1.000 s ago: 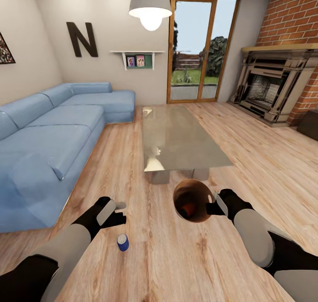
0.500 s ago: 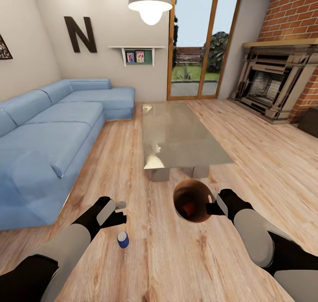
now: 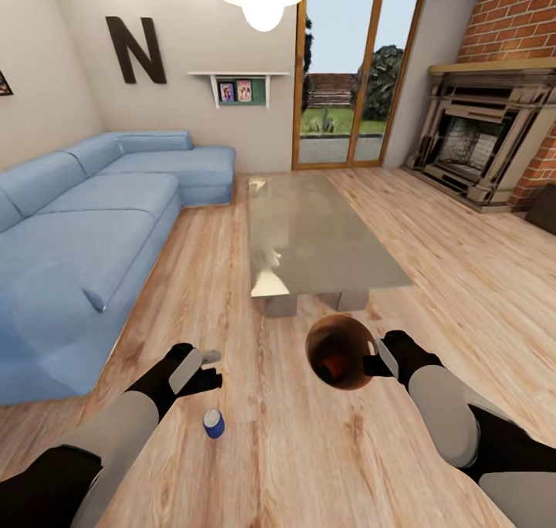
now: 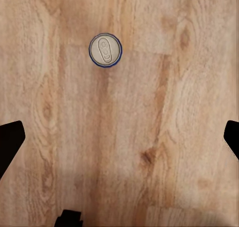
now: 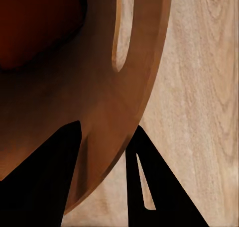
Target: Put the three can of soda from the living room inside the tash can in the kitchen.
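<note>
Right gripper [image 3: 369, 364] clamps the rim of the tash can [image 3: 349, 381] — left gripper [image 3: 207, 364] spread wide, empty, above the upright blue can of soda [image 3: 214, 424] on the floor [image 3: 309, 451].

The light wood-plank floor [image 3: 232, 281] carried several things in view. A dark blue soda can [image 3: 214, 424] stood upright on the planks, silvery top up, just beyond the spread jaws of the left gripper [image 3: 207, 367] and untouched by them; in the left wrist view it stood ahead of the jaws, well clear of both fingertips. A long blue corner sofa [image 3: 93, 235] rested on the floor. A glass-topped low table [image 3: 309, 235] stood on the floor just beyond the right gripper's jaws.
</note>
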You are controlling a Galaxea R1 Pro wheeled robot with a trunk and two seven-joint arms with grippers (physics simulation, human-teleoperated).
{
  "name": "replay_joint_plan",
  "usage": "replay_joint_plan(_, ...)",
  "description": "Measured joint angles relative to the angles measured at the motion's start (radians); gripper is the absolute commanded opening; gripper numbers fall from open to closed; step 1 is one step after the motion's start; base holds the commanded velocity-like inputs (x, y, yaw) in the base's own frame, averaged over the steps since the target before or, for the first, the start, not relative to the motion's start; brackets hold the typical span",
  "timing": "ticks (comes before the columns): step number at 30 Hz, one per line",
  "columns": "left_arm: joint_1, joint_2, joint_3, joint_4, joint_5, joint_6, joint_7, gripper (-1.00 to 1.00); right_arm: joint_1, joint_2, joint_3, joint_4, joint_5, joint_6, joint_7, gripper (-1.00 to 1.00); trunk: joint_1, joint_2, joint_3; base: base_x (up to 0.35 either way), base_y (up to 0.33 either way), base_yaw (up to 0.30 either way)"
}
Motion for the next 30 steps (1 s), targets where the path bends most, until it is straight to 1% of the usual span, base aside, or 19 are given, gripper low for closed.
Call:
replay_joint_plan(3,0.000,0.000,0.000,0.000,0.000,-0.002,-0.002,1.00,0.000,0.002,-0.002,0.000,-0.010,0.000,0.000,-1.00,0.000,0.000,-0.005,0.198,0.000,0.000)
replay_joint_plan(4,0.000,0.000,0.000,-0.001,0.000,-0.002,-0.002,1.00,0.000,0.005,0.001,0.000,-0.003,0.000,-0.001,-1.00,0.000,0.000,-0.006,0.204,0.000,0.000)
replay_joint_plan(7,0.000,0.000,0.000,-0.001,0.000,-0.002,-0.003,1.00,0.000,0.008,-0.003,0.000,-0.010,-0.001,0.000,-1.00,0.000,0.000,-0.008,0.206,0.007,0.000)
replay_joint_plan(9,0.000,0.000,0.000,-0.001,0.000,-0.002,-0.003,1.00,0.000,0.009,-0.002,0.000,-0.004,-0.001,-0.001,-1.00,0.000,0.000,-0.008,0.208,0.039,0.000)
replay_joint_plan(11,0.000,0.000,0.000,-0.001,0.000,-0.002,-0.003,1.00,0.000,0.010,-0.002,0.000,0.000,-0.001,-0.001,-1.00,0.000,0.000,-0.009,0.214,0.081,0.000)
replay_joint_plan(14,0.000,0.000,0.000,-0.001,0.000,-0.002,-0.003,1.00,0.000,0.010,-0.003,0.000,-0.007,-0.001,-0.001,-1.00,0.000,0.000,-0.009,0.224,0.110,0.000)
replay_joint_plan(20,0.000,0.000,0.000,-0.001,0.000,-0.003,-0.003,1.00,0.000,0.012,-0.003,0.000,-0.006,-0.002,-0.001,-1.00,0.000,0.000,-0.009,0.218,0.128,0.000)
replay_joint_plan(30,0.000,0.000,0.000,-0.002,0.000,-0.003,-0.003,1.00,0.000,0.013,-0.003,0.000,-0.004,-0.002,-0.002,-1.00,0.000,0.000,-0.009,0.055,0.033,0.000)
